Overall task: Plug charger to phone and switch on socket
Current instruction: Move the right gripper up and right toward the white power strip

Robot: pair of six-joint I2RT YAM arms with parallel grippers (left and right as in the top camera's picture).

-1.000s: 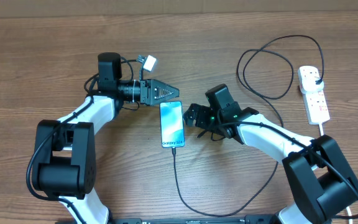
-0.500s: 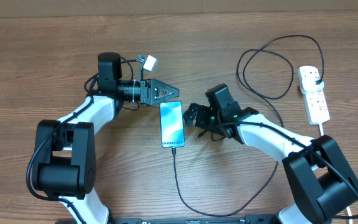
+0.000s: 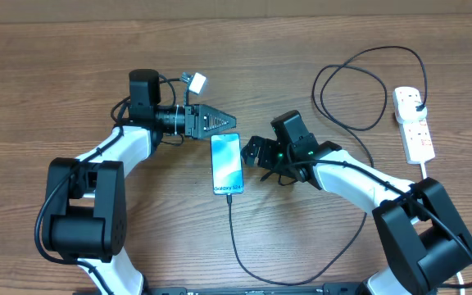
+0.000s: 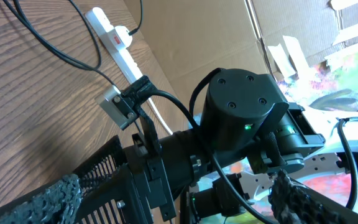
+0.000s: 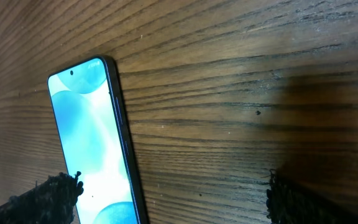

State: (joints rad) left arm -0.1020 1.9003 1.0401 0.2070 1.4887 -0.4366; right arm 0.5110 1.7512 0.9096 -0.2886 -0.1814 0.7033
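Wood-grain counter [image 3: 56, 65]: the socket [image 3: 414, 124] lies at 3 o'clock from the right claw [image 3: 254, 153], well apart, long axis 12-to-6; that arm is nearer. It and the left claw [image 3: 229, 121], both beside the phone [image 3: 226, 163], gape wide, empty.

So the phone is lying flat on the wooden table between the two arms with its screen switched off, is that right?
Not quite: the screen is lit, not switched off. The phone does lie flat on the wooden table between the left arm and the right arm. The overhead view shows its screen glowing light blue, and the right wrist view shows the same.
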